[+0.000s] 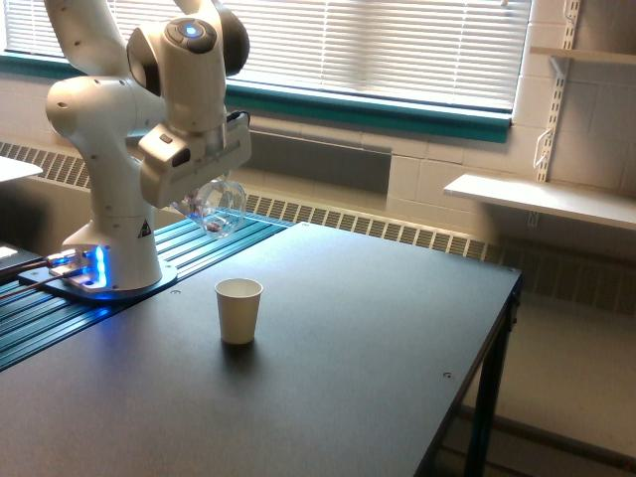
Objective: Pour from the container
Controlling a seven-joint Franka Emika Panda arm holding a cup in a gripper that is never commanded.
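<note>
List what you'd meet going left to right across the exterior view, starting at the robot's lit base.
Robot base with blue light → clear container held tilted in the gripper → white paper cup → wall shelf.
</note>
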